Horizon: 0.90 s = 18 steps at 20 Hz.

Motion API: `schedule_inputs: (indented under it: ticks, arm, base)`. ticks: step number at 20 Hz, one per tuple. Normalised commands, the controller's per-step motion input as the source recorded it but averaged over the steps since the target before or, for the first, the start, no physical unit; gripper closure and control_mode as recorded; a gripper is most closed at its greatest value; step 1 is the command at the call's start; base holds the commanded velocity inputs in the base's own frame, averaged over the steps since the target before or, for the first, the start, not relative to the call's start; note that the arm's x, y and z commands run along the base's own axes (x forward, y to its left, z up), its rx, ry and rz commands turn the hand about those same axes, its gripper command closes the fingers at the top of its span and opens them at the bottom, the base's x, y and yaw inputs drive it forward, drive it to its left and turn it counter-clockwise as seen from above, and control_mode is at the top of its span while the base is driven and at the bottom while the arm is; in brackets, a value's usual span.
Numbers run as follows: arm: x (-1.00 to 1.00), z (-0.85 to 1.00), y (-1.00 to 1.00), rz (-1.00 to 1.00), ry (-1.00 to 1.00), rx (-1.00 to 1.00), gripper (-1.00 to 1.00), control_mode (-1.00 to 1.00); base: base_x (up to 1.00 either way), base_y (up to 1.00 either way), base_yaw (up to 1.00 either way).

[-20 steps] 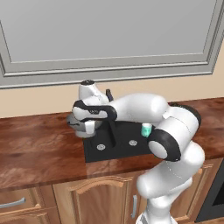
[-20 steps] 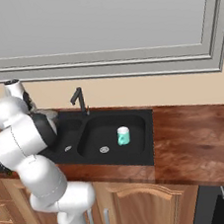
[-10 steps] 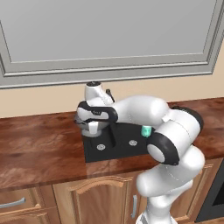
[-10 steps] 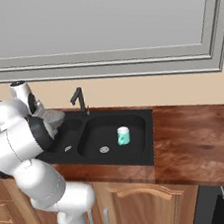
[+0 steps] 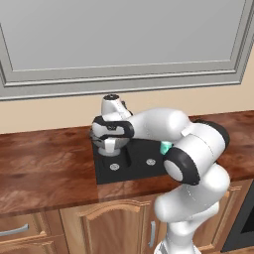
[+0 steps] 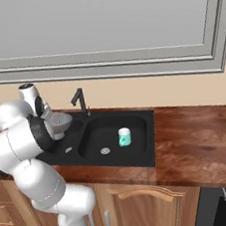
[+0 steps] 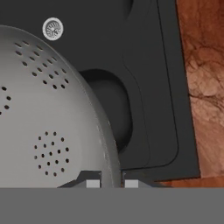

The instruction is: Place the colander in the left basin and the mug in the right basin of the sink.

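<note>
A white robot arm carries the colander [image 6: 60, 121] over the left basin [image 6: 67, 143] of the black sink [image 6: 140, 157], the grey perforated bowl held clear of the basin floor. In the hand view the claw [image 7: 108, 182] pinches the colander's rim [image 7: 109, 148], one fingertip [image 7: 92, 183] on the inside and the other on the outside, so the claw is narrowed on the metal edge and holding it. Below the bowl in that view lie the dark hollow of the small basin and its round silver drain [image 7: 53, 29], which suggests the load hangs over the right spot but has yet to be lowered and let go. The mug [image 6: 124, 136], a small teal cup, already stands upright on the floor of the right basin [image 6: 136, 124], close to that basin's drain [image 6: 105, 150] and well apart from the colander. Half the job therefore looks done: the mug is where it belongs. What remains, by this reading, is to bring the colander down into the narrow compartment beside the faucet [image 6: 79, 100], release the rim and lift the arm away from the wooden table [image 6: 199, 144].
</note>
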Motion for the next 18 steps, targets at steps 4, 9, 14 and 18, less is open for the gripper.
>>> schedule_inputs:
  ticks: [4, 9, 14, 18]
  arm:
    - [0.14, -0.2, -0.1, -0.01, 0.0, 0.0, 1.0, -1.0]
    - [0.12, -0.15, -0.13, 0.0, 0.0, 0.0, 1.0, -1.0]
    - [0.03, -0.04, -0.17, 0.0, -0.03, 0.0, 1.0, -1.0]
    - [0.02, -0.08, -0.17, 0.0, 0.0, 0.0, 1.0, -1.0]
  base:
    - [0.0, 0.0, 0.0]
    - [0.0, 0.0, 0.0]
    - [0.0, 0.0, 0.0]
    - [0.0, 0.0, 0.0]
